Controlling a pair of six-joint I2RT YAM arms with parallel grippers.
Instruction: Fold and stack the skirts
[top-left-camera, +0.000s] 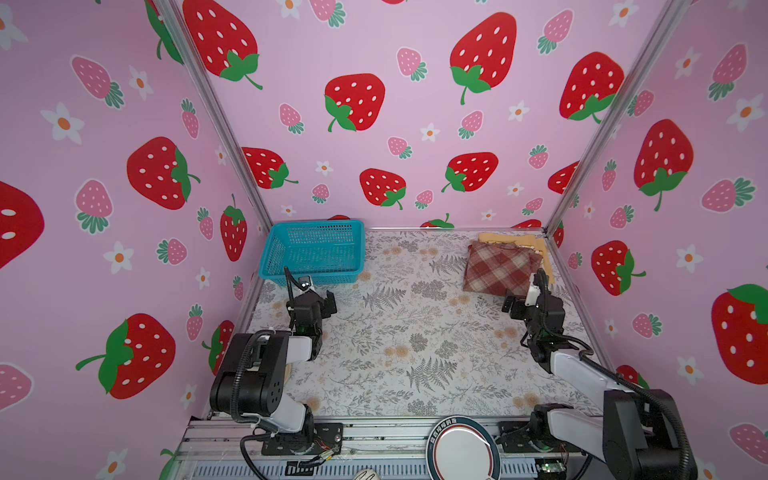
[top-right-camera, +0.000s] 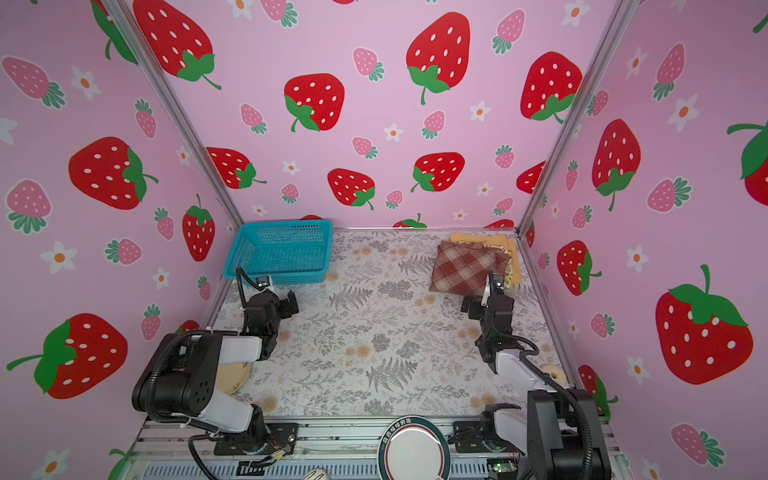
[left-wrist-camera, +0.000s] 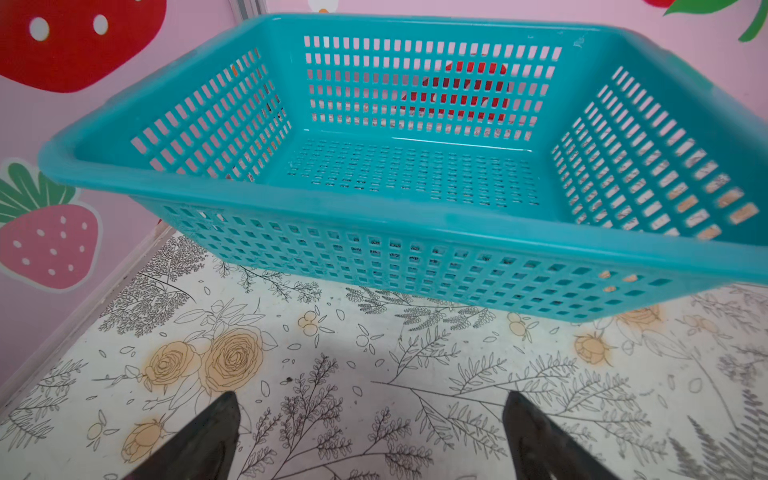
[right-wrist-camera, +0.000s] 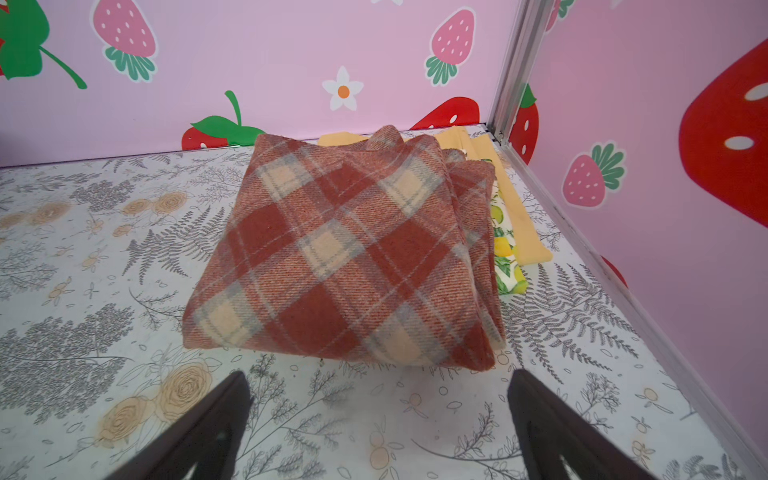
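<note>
The three skirts lie folded in one pile in the back right corner. The red-brown plaid skirt (top-left-camera: 496, 266) (right-wrist-camera: 353, 249) is on top. Under it, an edge of the lemon-print skirt (right-wrist-camera: 505, 253) shows, and the mustard-yellow skirt (right-wrist-camera: 521, 216) (top-left-camera: 509, 240) lies at the bottom. My right gripper (top-left-camera: 521, 297) (right-wrist-camera: 378, 399) is open just in front of the pile, holding nothing and not touching it. My left gripper (top-left-camera: 320, 297) (left-wrist-camera: 370, 415) is open over the bare table, facing the teal basket (top-left-camera: 316, 249) (left-wrist-camera: 332, 208).
The teal basket (top-right-camera: 282, 249) stands empty at the back left. Strawberry-print walls close in the table on three sides. A beige plate (top-right-camera: 232, 376) sits under the left arm, a pale ring (top-right-camera: 550, 372) by the right arm, and a round disc (top-left-camera: 461, 446) at the front rail.
</note>
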